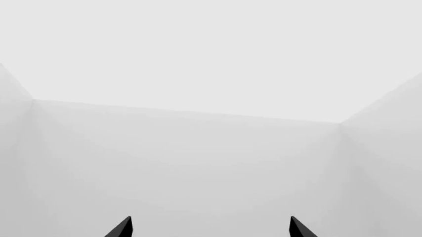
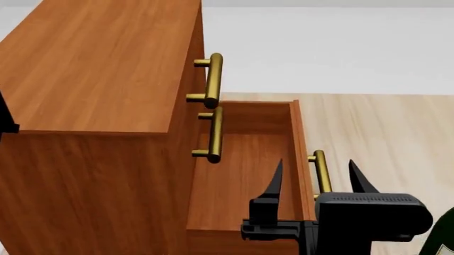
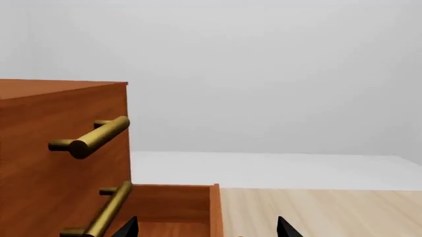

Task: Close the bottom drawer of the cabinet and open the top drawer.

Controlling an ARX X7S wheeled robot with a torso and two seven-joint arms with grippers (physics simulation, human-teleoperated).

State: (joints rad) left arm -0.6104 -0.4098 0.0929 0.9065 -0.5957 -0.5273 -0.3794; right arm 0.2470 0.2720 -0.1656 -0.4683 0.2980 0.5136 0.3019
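The cabinet (image 2: 99, 69) is reddish-brown wood and fills the left of the head view. The top drawer's brass handle (image 2: 212, 79) and the middle drawer's handle (image 2: 215, 134) lie close to the cabinet front; both drawers look shut. The bottom drawer (image 2: 241, 175) is pulled out, its brass handle (image 2: 320, 171) on the outer panel. My right gripper (image 2: 316, 178) is open, one finger over the drawer's inside, the other outside the handle. The right wrist view shows the cabinet (image 3: 59, 163), the top handle (image 3: 92, 138), the open bottom drawer (image 3: 178, 202) and my right gripper (image 3: 206, 229). My left gripper (image 1: 209, 228) is open, facing only grey walls.
A pale wooden floor (image 2: 383, 133) lies to the right of the cabinet, with a white wall behind. A dark green object (image 2: 443, 239) shows at the lower right corner of the head view. A black part (image 2: 6, 114) shows at the left edge.
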